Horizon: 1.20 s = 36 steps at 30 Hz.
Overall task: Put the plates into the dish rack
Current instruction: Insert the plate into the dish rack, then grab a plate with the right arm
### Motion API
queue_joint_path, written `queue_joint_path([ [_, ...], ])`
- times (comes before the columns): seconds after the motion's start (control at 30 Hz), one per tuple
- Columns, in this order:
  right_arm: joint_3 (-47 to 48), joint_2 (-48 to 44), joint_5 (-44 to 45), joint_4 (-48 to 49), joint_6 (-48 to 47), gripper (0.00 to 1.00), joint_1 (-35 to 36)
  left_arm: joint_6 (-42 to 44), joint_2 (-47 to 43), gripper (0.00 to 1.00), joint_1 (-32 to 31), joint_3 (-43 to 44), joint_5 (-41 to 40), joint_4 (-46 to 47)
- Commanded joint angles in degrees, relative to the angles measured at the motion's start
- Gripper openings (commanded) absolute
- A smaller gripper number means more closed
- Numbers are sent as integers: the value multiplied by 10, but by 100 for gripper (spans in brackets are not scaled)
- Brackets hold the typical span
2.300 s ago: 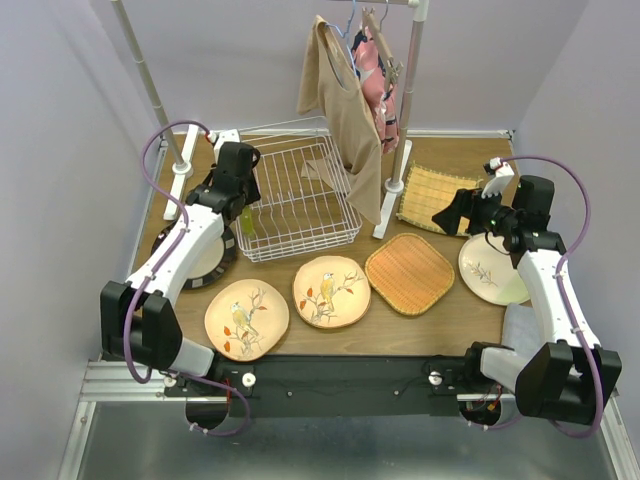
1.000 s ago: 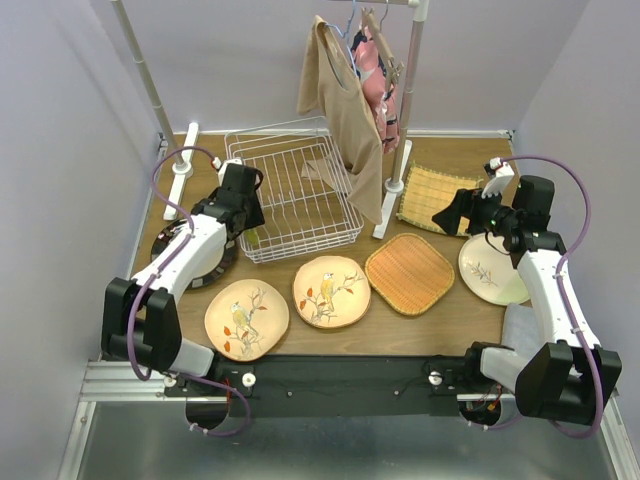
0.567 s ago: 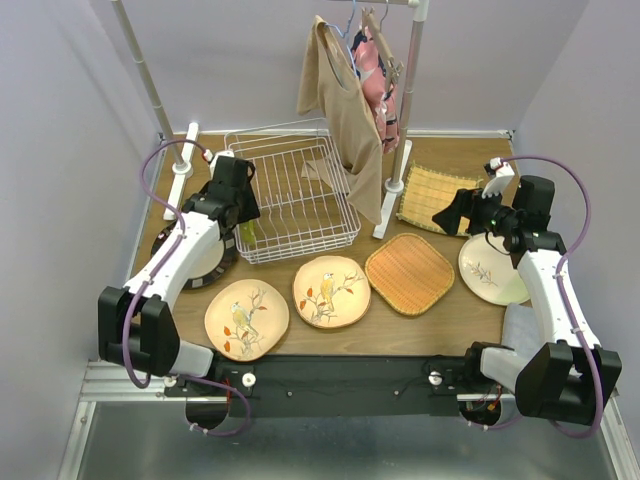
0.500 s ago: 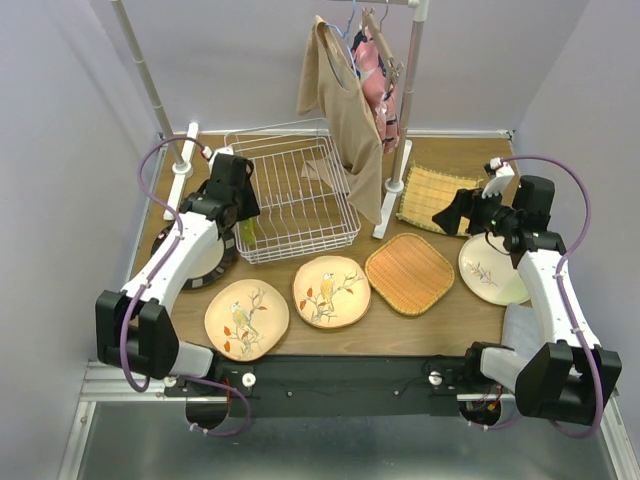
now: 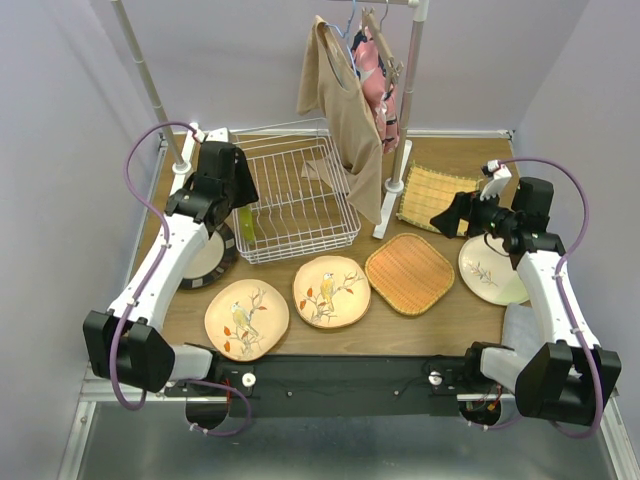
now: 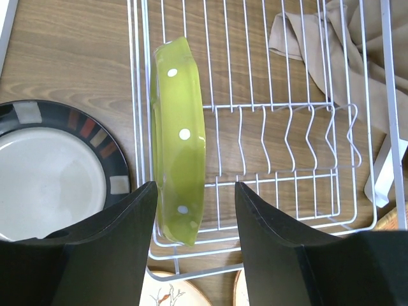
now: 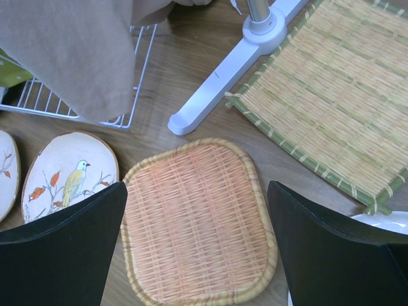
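Observation:
The lime dotted plate (image 6: 178, 185) stands on edge at the left end of the white wire dish rack (image 6: 287, 127), also seen from above (image 5: 245, 222). My left gripper (image 6: 194, 248) hovers above it, open and empty, jaws wide of the plate. My right gripper (image 7: 197, 255) is open and empty above the orange woven plate (image 7: 197, 220). In the top view the dish rack (image 5: 300, 195) sits back left, with my left gripper (image 5: 232, 195) over its left side and my right gripper (image 5: 452, 215) at the right.
A dark-rimmed beige plate (image 5: 205, 255) lies left of the rack. Two peach bird plates (image 5: 246, 318) (image 5: 331, 290) lie in front. A yellow woven plate (image 5: 435, 195) and cream plate (image 5: 492, 268) lie right. A clothes-rail stand (image 5: 405, 110) with a beige garment (image 5: 345, 110) overhangs the rack's right side.
My left gripper has lifted away from the lime plate and moved toward the back, leaving the plate standing in the rack. The right arm has not moved.

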Motion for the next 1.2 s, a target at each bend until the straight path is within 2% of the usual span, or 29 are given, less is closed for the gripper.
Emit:
queue_joint_path([
  [0.0, -12, -18, -39, 9, -24, 100, -4, 23, -32, 61, 3, 41, 1, -20],
  [0.17, -20, -33, -69, 6, -47, 100, -4, 56, -82, 61, 3, 60, -7, -7],
  [0.3, -22, -33, -87, 2, -72, 100, -4, 85, -134, 63, 3, 29, 1, 48],
  [0.47, -10, -17, -98, -52, -130, 100, -4, 126, -207, 78, 3, -34, 29, 119],
  [0.53, 4, -8, -94, -76, -164, 100, -4, 136, -222, 80, 3, -62, 42, 149],
  [0.77, 37, 38, -103, -163, -224, 100, -4, 176, -258, 81, 3, -115, 94, 211],
  [0.93, 39, 51, -98, -171, -230, 100, -4, 202, -280, 81, 3, -161, 123, 255],
  [1.17, 41, 73, -93, -189, -244, 100, -3, 223, -310, 81, 3, -214, 126, 301],
])
